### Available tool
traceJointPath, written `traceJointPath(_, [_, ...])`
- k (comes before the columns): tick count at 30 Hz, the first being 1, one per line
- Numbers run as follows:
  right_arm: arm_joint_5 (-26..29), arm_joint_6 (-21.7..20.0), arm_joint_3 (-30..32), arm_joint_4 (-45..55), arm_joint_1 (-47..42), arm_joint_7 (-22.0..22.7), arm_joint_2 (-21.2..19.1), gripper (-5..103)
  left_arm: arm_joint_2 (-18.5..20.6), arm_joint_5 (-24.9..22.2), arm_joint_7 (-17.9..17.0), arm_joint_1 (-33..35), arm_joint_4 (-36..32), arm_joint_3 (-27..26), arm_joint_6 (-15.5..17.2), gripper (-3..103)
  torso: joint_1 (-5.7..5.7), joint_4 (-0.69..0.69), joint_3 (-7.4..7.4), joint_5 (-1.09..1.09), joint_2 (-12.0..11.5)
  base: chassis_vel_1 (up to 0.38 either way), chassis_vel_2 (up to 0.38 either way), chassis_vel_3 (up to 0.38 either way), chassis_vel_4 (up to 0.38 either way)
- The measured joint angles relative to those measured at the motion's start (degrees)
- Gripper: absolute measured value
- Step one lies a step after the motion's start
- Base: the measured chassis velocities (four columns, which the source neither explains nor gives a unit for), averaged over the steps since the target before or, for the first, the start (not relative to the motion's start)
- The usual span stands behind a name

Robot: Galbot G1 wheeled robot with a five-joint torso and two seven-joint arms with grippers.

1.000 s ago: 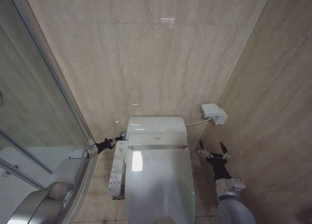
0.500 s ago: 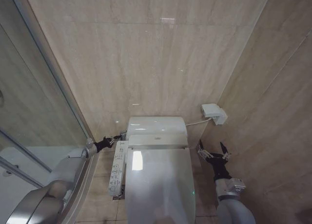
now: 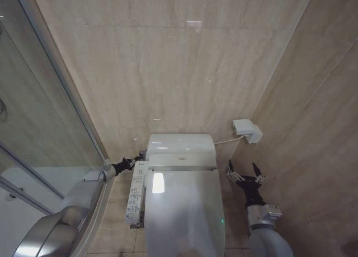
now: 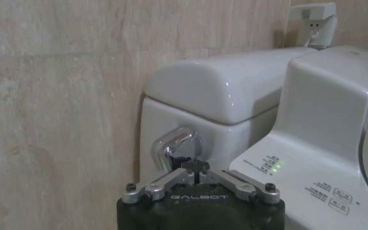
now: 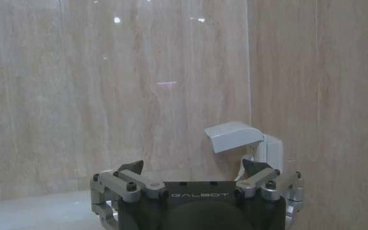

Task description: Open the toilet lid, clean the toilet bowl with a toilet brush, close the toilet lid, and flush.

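The toilet lid (image 3: pixel 182 209) lies closed over the toilet bowl (image 3: pixel 146 223), whose button panel (image 3: pixel 134 191) runs along the robot's left side. The left gripper (image 4: pixel 197 173), fingers pressed together, sits right at the chrome flush lever (image 4: pixel 173 146) on the side of the white tank (image 3: pixel 180 142); compared with a second ago, the left arm has edged slightly closer to the tank. The right gripper (image 3: pixel 244 173) hangs beside the toilet below the white wall box (image 3: pixel 246 129), fingers spread wide, in the same place as before.
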Motion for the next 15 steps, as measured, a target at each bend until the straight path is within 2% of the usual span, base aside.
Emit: traceJointPath(15, [0.0, 0.0, 0.0, 0.0, 0.0, 0.0, 0.0, 100, 1.03, -0.05, -1.19, 0.19, 0.34, -1.04, 0.66, 0, 0.02, 0.01, 0.0, 0.0, -0.01, 0.0, 0.0, 0.0, 0.0])
